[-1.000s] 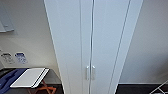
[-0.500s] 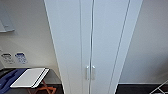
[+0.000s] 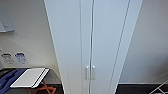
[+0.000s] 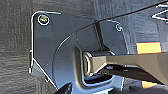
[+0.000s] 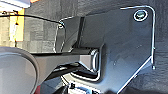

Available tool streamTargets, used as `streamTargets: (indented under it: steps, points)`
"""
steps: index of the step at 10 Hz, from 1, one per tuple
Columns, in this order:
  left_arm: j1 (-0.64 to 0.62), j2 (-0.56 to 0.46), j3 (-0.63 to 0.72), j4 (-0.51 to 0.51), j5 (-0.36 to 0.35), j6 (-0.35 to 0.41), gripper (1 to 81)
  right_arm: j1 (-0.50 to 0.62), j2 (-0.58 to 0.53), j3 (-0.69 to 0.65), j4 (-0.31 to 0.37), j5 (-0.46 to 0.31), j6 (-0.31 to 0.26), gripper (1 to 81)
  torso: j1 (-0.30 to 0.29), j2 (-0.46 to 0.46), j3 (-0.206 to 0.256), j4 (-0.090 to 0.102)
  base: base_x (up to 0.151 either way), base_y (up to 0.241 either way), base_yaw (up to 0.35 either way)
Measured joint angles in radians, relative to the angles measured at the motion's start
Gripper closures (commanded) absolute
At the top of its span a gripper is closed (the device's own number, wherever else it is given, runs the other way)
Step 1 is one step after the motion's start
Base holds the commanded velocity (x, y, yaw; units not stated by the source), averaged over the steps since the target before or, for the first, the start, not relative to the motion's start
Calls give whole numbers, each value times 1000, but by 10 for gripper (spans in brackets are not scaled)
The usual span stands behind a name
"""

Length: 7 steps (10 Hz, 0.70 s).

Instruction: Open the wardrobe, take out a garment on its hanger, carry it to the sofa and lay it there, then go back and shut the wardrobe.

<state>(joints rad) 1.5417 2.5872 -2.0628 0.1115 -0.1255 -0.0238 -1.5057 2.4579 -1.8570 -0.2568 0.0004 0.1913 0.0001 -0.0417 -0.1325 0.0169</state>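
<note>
The wardrobe (image 3: 92,37) stands straight ahead in the head view, tall, narrow and white. Both of its doors are shut. Two small vertical white handles (image 3: 90,72) sit side by side low on the doors, one each side of the centre seam. Both wrist views look down past the robot's own dark plate at dark grey carpet (image 4: 15,50). The garment, the hanger and the sofa are hidden from me.
A low table with a white board (image 3: 28,77) on orange legs stands at the lower left, beside blue fabric (image 3: 8,78). Two small labels (image 3: 13,58) hang on the left wall. A pale metal frame (image 3: 161,90) is at the lower right on dark floor.
</note>
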Motion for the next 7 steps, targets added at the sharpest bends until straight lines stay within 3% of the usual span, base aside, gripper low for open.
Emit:
streamTargets:
  steps: [4,7]
  points:
    - [-71,-229,280,46,5,0,10,96,-183,290,0,-8,0,10,0,0,0,0,0,0,0]
    - [-183,-394,460,64,5,0,10,245,-301,473,-1,-25,0,10,0,0,0,0,0,0,0]
